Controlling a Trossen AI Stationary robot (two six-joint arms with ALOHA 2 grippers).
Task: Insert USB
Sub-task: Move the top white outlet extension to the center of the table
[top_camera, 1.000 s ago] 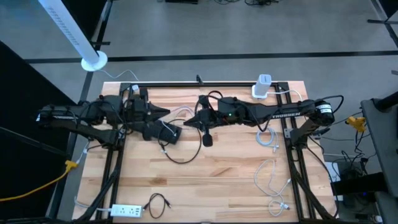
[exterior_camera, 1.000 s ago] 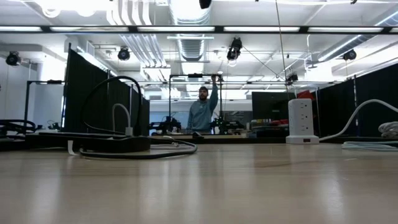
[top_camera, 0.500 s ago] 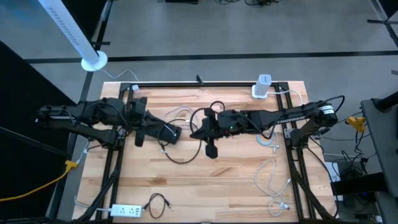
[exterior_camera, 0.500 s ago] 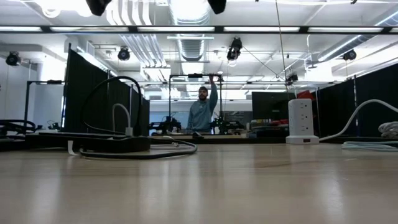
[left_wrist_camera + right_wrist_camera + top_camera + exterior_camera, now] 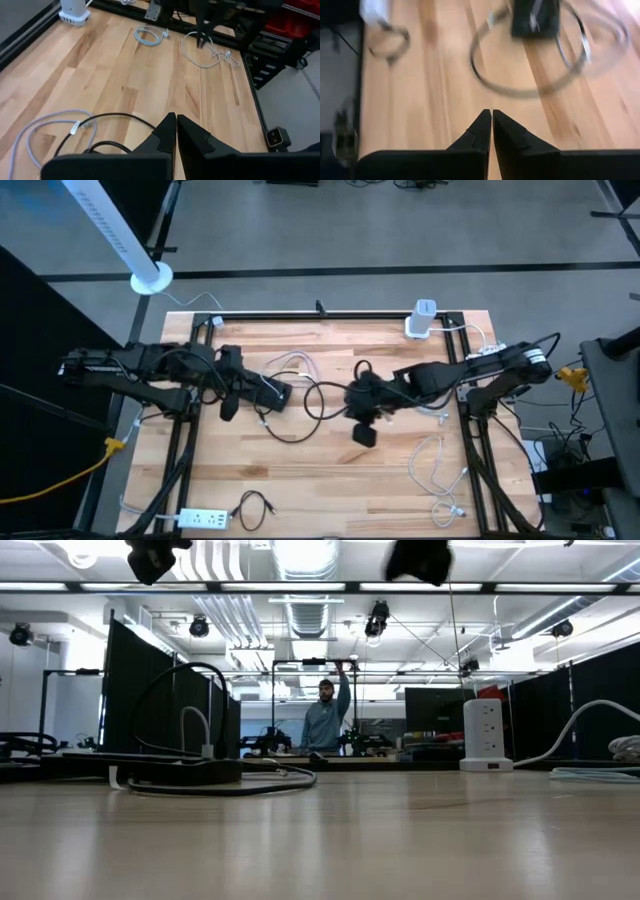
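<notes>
The black hub box [image 5: 273, 392] lies flat on the table left of centre, with a black cable [image 5: 305, 412] looping out of it and thin white cables [image 5: 290, 363] beside it. In the right wrist view the box [image 5: 536, 17] and the cable loop [image 5: 520, 85] lie ahead. My left gripper [image 5: 246, 380] hangs shut above the table just left of the box; its wrist view shows the shut gripper [image 5: 176, 125] over a black cable [image 5: 107, 117] and a pale cable [image 5: 47, 125]. My right gripper [image 5: 352, 402] is shut and raised right of the loop, [image 5: 492, 120]. Neither holds anything.
A white power tower [image 5: 420, 320] stands at the far right edge. White cable coils [image 5: 432, 402] [image 5: 437, 470] lie on the right side. A white power strip [image 5: 200, 519] and a small black cable [image 5: 255, 506] lie at the near left. A person [image 5: 326, 718] stands far behind the table.
My right gripper has drawn back from the table's middle toward the right and near edges. My left gripper has come down some way, still above the table. The box and the cables have stayed in place.
</notes>
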